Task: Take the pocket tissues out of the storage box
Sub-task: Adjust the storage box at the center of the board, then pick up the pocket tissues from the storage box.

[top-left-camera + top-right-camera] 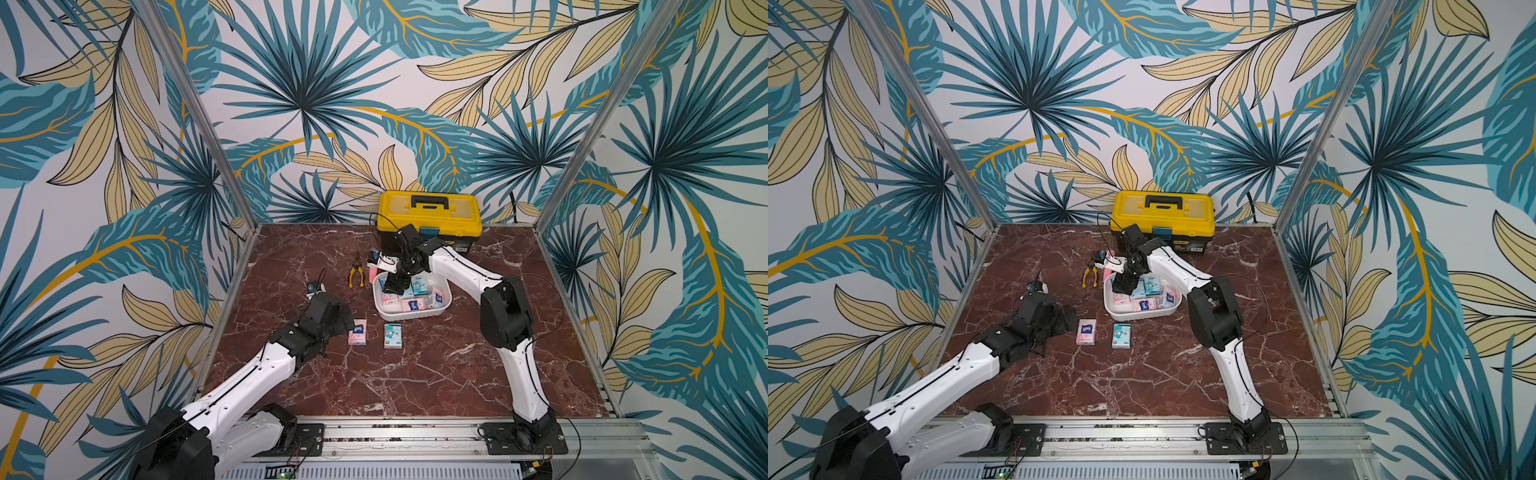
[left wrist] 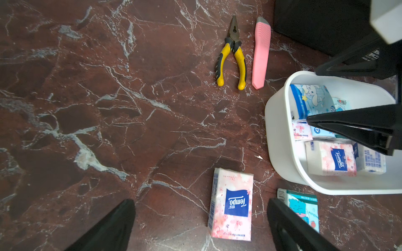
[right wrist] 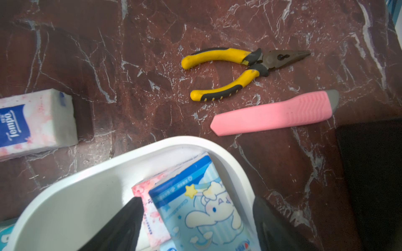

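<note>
The white storage box (image 1: 409, 314) (image 1: 1139, 314) sits mid-table and holds several pocket tissues. My right gripper (image 1: 392, 286) (image 3: 195, 226) reaches down into its far left corner, open. Its fingers flank a light blue cartoon pack (image 3: 202, 204) (image 2: 309, 102) and a pink pack (image 3: 150, 208). One finger (image 3: 274, 228) stands outside the box wall. Two packs lie on the table in front of the box: a pink one (image 1: 357, 331) (image 2: 231, 205) and a teal one (image 1: 392, 336) (image 2: 304, 206). My left gripper (image 1: 345, 319) (image 2: 200, 203) hovers open beside the pink pack, clear of it.
A yellow-and-black toolbox (image 1: 430, 216) stands at the back wall behind the box. Yellow-handled pliers (image 1: 356, 270) (image 2: 231, 56) and a long pink bar (image 2: 261, 54) (image 3: 274, 113) lie left of the box. Bare marble table (image 1: 415, 382) stretches to the front edge.
</note>
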